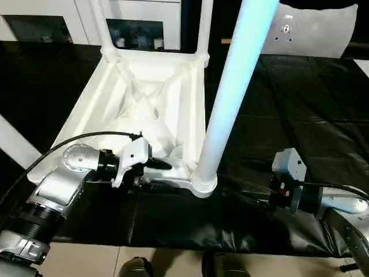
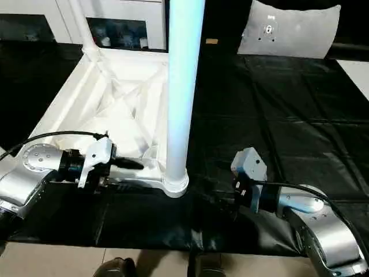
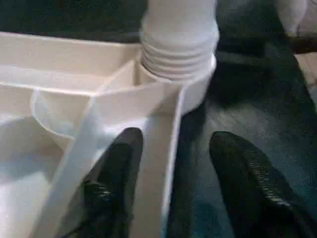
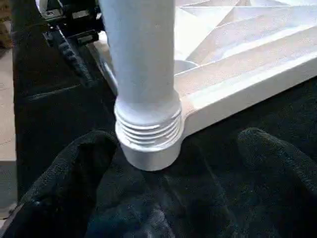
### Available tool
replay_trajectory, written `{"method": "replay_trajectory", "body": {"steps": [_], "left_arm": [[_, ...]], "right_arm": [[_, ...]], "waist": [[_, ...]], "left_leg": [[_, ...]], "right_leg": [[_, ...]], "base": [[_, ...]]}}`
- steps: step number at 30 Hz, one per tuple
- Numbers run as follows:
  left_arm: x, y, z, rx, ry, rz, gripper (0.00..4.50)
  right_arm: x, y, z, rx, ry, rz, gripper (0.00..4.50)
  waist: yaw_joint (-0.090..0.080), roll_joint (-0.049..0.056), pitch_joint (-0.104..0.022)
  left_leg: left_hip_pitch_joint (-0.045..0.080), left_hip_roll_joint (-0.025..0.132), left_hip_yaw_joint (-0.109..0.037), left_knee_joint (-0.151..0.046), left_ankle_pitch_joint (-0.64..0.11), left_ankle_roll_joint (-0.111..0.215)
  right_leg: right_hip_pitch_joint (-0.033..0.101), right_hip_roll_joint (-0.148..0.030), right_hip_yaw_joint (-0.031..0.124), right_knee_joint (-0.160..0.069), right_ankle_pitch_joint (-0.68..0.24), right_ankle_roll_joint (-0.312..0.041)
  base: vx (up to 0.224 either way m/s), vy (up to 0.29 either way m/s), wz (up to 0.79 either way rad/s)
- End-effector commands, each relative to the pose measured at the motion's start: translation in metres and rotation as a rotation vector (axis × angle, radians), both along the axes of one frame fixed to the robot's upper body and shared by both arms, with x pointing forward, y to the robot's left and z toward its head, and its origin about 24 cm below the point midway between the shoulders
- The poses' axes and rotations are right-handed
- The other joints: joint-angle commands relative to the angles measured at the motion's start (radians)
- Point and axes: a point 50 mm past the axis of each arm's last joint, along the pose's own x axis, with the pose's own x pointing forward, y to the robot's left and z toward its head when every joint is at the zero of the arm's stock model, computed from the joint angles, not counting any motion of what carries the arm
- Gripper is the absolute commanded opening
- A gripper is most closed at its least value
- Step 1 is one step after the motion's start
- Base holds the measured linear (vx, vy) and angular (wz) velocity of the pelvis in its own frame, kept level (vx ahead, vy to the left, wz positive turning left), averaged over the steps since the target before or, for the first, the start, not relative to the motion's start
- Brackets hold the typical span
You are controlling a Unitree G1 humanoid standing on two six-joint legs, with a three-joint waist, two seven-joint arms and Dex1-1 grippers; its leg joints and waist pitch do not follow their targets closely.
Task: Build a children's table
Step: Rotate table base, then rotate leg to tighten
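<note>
The tabletop [image 1: 104,98] lies underside up; a leg [image 1: 230,92] stands in its near corner socket [image 1: 203,182]. My left tool [image 3: 171,163] straddles the rim beside the socket — fingers apart. My right tool [image 4: 178,163] is open just beside the leg; I should close there and twist while bracing.

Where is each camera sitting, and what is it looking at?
Left eye view: on the head, looking down at the upside-down tabletop; both silver forearms show.
Right eye view: beside it, same scene; right gripper.
Left wrist view: on the left wrist, looking along the left gripper, open astride the tabletop's edge wall.
Right wrist view: on the right wrist, looking past its open black fingers.
All share the near leg in its corner socket.
</note>
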Motion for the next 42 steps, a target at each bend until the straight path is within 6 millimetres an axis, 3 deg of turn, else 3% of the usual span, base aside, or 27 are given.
{"method": "replay_trajectory", "body": {"steps": [1,2,4,5,7,11,12,13,14,15,16,17,18,19,20,21,22,23,24,25,27,28,30,33,37,38,42], "left_arm": [[0.002,0.000,-0.001,0.028,-0.008,-0.023,2.27],[0.003,0.001,-0.001,0.029,-0.007,-0.023,2.01],[0.007,0.001,-0.004,0.041,-0.024,-0.011,1.90],[0.009,0.001,-0.006,0.058,-0.048,0.002,1.90],[0.013,0.000,-0.007,0.079,-0.084,0.019,1.52],[0.017,-0.003,-0.012,0.072,-0.073,0.041,1.42],[0.017,-0.003,-0.013,0.081,-0.068,0.033,1.11],[0.017,-0.002,-0.014,0.091,-0.067,0.030,1.03],[0.018,-0.001,-0.015,0.100,-0.070,0.031,1.03],[0.019,-0.001,-0.015,0.101,-0.070,0.031,0.99],[0.020,0.000,-0.016,0.113,-0.069,0.025,0.85],[0.020,0.001,-0.016,0.116,-0.068,0.022,0.69],[0.020,0.001,-0.014,0.101,-0.047,0.010,0.59],[0.021,0.001,-0.013,0.093,-0.042,0.009,0.58],[0.021,0.001,-0.012,0.083,-0.036,0.007,0.55],[0.021,-0.001,-0.011,0.069,-0.024,0.004,0.25],[0.021,-0.002,-0.011,0.060,-0.011,0.000,0.25],[0.020,-0.003,-0.010,0.056,-0.005,-0.003,0.17],[0.020,-0.003,-0.010,0.053,-0.001,-0.005,0.19],[0.020,-0.003,-0.010,0.053,-0.001,-0.005,0.17],[0.020,-0.005,-0.012,0.069,-0.006,-0.024,0.09],[0.020,-0.006,-0.013,0.075,-0.011,-0.026,0.09],[0.019,-0.007,-0.012,0.064,-0.018,-0.032,0.09],[0.018,-0.009,-0.011,0.049,-0.022,-0.047,0.09],[0.008,-0.016,-0.011,0.046,-0.006,-0.146,0.09],[0.008,-0.016,-0.011,0.046,-0.006,-0.146,0.09],[0.003,-0.020,-0.010,0.084,-0.009,-0.229,0.00]], "right_arm": [[-0.003,0.000,0.003,0.003,0.004,0.010,4.50],[-0.004,0.001,0.002,0.004,0.007,0.014,4.50],[-0.005,0.002,0.002,0.004,0.012,0.020,4.50],[-0.005,0.003,0.001,0.004,0.011,0.020,4.50],[-0.005,0.004,0.001,0.003,0.010,0.019,4.50],[-0.006,0.007,0.000,0.007,0.017,0.025,4.50],[-0.006,0.007,0.000,0.007,0.020,0.027,4.50],[-0.007,0.007,0.000,0.005,0.021,0.029,4.50],[-0.007,0.007,0.000,0.004,0.021,0.030,4.50],[-0.007,0.007,0.000,0.004,0.022,0.030,4.50],[-0.006,0.006,0.001,0.002,0.022,0.030,4.50],[-0.006,0.006,0.001,0.002,0.022,0.030,4.50],[-0.006,0.004,0.001,-0.001,0.021,0.028,4.50],[-0.006,0.004,0.002,-0.001,0.021,0.028,4.50],[-0.005,0.004,0.002,0.000,0.021,0.028,4.50],[-0.005,0.004,0.002,0.000,0.020,0.027,4.50],[-0.004,0.004,0.002,0.000,0.018,0.026,4.50],[-0.004,0.004,0.002,0.000,0.016,0.025,4.50],[-0.004,0.004,0.002,0.000,0.014,0.024,4.50],[-0.004,0.004,0.002,0.000,0.014,0.024,4.50],[0.002,0.004,0.004,0.004,-0.013,-0.008,4.50],[0.007,0.004,0.006,0.006,-0.030,-0.028,4.50],[0.012,0.005,0.008,0.004,-0.043,-0.039,4.50],[0.015,0.006,0.008,0.004,-0.043,-0.035,4.50],[0.023,0.019,0.010,0.042,-0.064,0.092,4.50],[0.023,0.019,0.010,0.042,-0.064,0.092,4.50],[0.031,0.024,0.011,0.084,-0.003,0.239,4.15]], "waist": [[-0.003,-0.004,-0.078],[-0.003,-0.005,-0.077],[-0.003,-0.007,-0.074],[-0.005,-0.009,-0.073],[-0.006,-0.007,-0.074],[-0.011,-0.009,-0.072],[-0.012,-0.005,-0.068],[-0.016,-0.003,-0.063],[-0.024,0.003,-0.057],[-0.027,0.008,-0.056],[-0.039,0.025,-0.047],[-0.033,0.049,-0.043],[-0.001,0.053,-0.037],[0.032,0.039,-0.044],[0.016,-0.030,-0.058],[0.022,-0.037,-0.061],[0.031,-0.039,-0.069],[0.042,-0.034,-0.076],[0.039,-0.013,-0.072],[0.031,-0.009,-0.078],[0.017,0.000,-0.087],[0.010,-0.001,-0.088],[0.002,-0.001,-0.086],[0.002,-0.001,-0.085],[0.003,-0.002,-0.087],[0.003,-0.006,-0.088],[0.004,-0.007,-0.096]], "left_leg": [[0.017,0.011,-0.007,-0.067,-0.333,0.032],[0.017,0.009,-0.007,-0.066,-0.334,0.034],[0.020,0.006,-0.007,-0.062,-0.346,0.034],[0.016,0.005,-0.009,-0.063,-0.347,0.032],[0.021,0.005,-0.011,-0.061,-0.358,0.031],[0.015,0.008,-0.016,-0.067,-0.362,0.037],[0.028,0.008,-0.015,-0.064,-0.396,0.038],[0.036,0.009,-0.017,-0.065,-0.429,0.038],[0.047,0.013,-0.023,-0.068,-0.482,0.038],[0.049,0.018,-0.027,-0.071,-0.514,0.035],[0.058,0.041,-0.040,-0.092,-0.625,0.026],[0.013,0.095,-0.063,-0.164,-0.791,-0.004],[-0.042,0.117,-0.061,-0.208,-0.873,-0.021],[-0.014,0.103,-0.014,-0.218,-0.861,-0.002],[0.067,0.025,-0.021,-0.085,-0.628,-0.033],[0.063,-0.023,-0.028,0.050,-0.272,-0.004],[0.028,-0.017,-0.040,0.029,-0.161,0.013],[-0.002,-0.007,-0.041,-0.017,-0.104,0.015],[-0.004,0.011,-0.037,-0.061,-0.152,-0.004],[0.000,0.018,-0.036,-0.073,-0.247,-0.009],[-0.003,0.026,-0.038,-0.081,-0.287,-0.001],[-0.008,0.023,-0.036,-0.081,-0.298,0.004],[0.000,0.022,-0.029,-0.077,-0.310,0.017],[0.004,0.024,-0.024,-0.075,-0.306,0.024],[0.001,0.026,-0.019,-0.074,-0.270,0.036],[0.000,0.027,-0.018,-0.072,-0.250,0.044],[-0.001,0.030,-0.012,-0.066,-0.165,0.077]], "right_leg": [[0.043,-0.052,0.020,-0.104,-0.685,-0.052],[0.043,-0.052,0.019,-0.107,-0.695,-0.046],[0.037,-0.052,0.014,-0.117,-0.741,-0.026],[0.040,-0.052,0.011,-0.118,-0.750,-0.018],[0.037,-0.053,0.005,-0.123,-0.763,-0.008],[0.047,-0.057,-0.005,-0.126,-0.751,-0.009],[0.038,-0.056,-0.013,-0.138,-0.770,-0.007],[0.037,-0.056,-0.026,-0.149,-0.784,-0.004],[0.042,-0.056,-0.052,-0.165,-0.783,0.003],[0.048,-0.056,-0.066,-0.169,-0.775,0.008],[0.063,-0.047,-0.103,-0.173,-0.708,0.006],[0.126,-0.039,-0.100,-0.042,-0.484,-0.035],[0.153,-0.041,-0.074,0.089,-0.323,-0.060],[0.104,-0.028,-0.027,0.123,-0.246,-0.051],[0.033,-0.091,0.041,-0.034,-0.724,-0.008],[0.021,-0.174,0.048,-0.141,-1.127,0.007],[0.057,-0.175,0.061,-0.126,-1.105,0.007],[0.087,-0.150,0.051,-0.093,-0.988,-0.003],[0.069,-0.098,0.025,-0.074,-0.785,-0.050],[0.068,-0.078,0.021,-0.054,-0.623,-0.096],[0.078,-0.073,0.018,-0.034,-0.454,-0.161],[0.082,-0.072,0.015,-0.033,-0.406,-0.180],[0.079,-0.077,0.020,-0.038,-0.399,-0.199],[0.077,-0.080,0.023,-0.043,-0.414,-0.202],[0.079,-0.081,0.024,-0.041,-0.379,-0.207],[0.079,-0.081,0.024,-0.037,-0.357,-0.212],[0.084,-0.077,0.024,-0.019,-0.201,-0.260]], "base": [[0.000,0.000,0.00],[0.000,0.000,0.00],[0.000,0.000,0.00],[0.000,0.000,0.00],[0.000,0.000,0.00],[0.000,0.000,0.00],[0.000,0.000,0.00],[0.000,0.000,0.00],[0.000,0.000,0.00],[0.000,0.000,0.00],[0.000,0.000,0.00],[-0.094,0.027,-0.02],[-0.094,0.027,-0.02],[-0.063,-0.027,0.06],[0.000,0.000,0.00],[0.039,-0.080,-0.06],[0.074,-0.063,-0.27],[0.077,-0.076,-0.30],[0.053,-0.028,-0.15],[0.000,0.000,0.00],[0.000,0.000,0.00],[0.000,0.000,0.00],[0.000,0.000,0.00],[0.000,0.000,0.00],[0.000,0.000,0.00],[0.000,0.000,0.00],[0.000,0.000,0.00]]}}
